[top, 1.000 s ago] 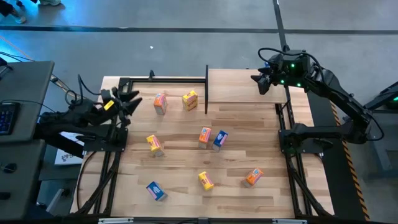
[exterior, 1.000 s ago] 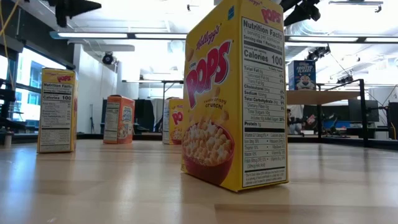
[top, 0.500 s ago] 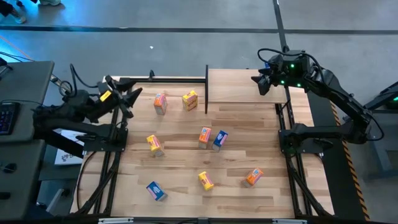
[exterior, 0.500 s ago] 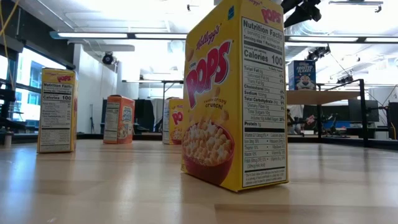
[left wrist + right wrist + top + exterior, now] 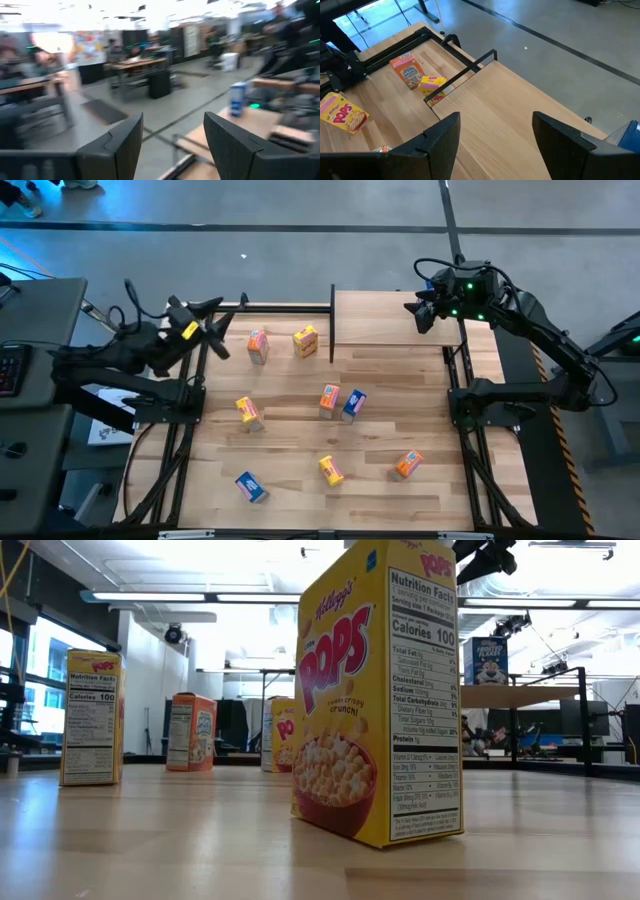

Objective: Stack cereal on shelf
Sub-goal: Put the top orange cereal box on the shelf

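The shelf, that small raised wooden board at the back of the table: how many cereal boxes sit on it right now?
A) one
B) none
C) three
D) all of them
A: the shelf carries a single blue box, seen standing on it in the low view and hidden under the right claw from above; the other boxes are on the tabletop.

Plank-patterned wooden tabletop [image 5: 300, 480] carrying eight small cereal boxes [image 5: 329, 397] — orange, yellow and blue — scattered apart; the light-wood shelf [image 5: 385, 320] stands at the far edge, a blue box [image 5: 626, 136] at its corner.
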`<act>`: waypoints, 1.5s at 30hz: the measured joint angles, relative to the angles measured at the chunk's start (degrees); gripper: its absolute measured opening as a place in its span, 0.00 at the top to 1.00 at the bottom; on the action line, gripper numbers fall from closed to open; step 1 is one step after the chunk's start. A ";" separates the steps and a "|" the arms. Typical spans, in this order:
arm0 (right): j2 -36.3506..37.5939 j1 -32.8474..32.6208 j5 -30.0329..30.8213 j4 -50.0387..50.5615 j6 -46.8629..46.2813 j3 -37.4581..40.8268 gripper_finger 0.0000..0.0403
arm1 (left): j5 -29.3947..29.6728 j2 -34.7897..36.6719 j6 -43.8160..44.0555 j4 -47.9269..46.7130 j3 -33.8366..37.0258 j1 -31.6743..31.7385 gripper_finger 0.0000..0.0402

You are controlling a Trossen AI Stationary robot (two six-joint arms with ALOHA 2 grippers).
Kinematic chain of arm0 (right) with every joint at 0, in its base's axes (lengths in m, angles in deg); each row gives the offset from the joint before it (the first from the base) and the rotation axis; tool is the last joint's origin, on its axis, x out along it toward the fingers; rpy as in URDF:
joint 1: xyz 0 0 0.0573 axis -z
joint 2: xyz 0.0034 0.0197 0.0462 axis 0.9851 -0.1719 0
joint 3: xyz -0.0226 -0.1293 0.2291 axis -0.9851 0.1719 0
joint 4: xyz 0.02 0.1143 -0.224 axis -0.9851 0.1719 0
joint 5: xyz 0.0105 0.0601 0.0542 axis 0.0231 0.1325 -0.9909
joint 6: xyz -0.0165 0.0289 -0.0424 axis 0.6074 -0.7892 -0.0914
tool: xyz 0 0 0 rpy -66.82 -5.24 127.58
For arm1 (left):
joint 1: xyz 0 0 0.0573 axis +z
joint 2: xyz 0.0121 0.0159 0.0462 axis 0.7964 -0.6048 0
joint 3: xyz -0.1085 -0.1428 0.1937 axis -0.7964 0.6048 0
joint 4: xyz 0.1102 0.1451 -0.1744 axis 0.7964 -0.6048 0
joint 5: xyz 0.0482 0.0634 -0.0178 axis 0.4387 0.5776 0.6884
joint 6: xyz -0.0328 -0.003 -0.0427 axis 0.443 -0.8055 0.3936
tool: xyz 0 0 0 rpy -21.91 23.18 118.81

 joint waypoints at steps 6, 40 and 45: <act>0.00 0.00 0.00 0.32 0.00 0.00 0.40 | 0.51 -3.80 3.34 -0.31 0.02 3.24 0.50; 0.00 0.00 0.00 2.93 -0.17 0.02 0.40 | -30.61 -19.82 37.68 -23.90 0.04 34.42 0.50; 0.00 0.00 0.00 2.94 -0.20 0.02 0.40 | -30.65 -22.01 37.74 -24.12 0.04 34.42 0.50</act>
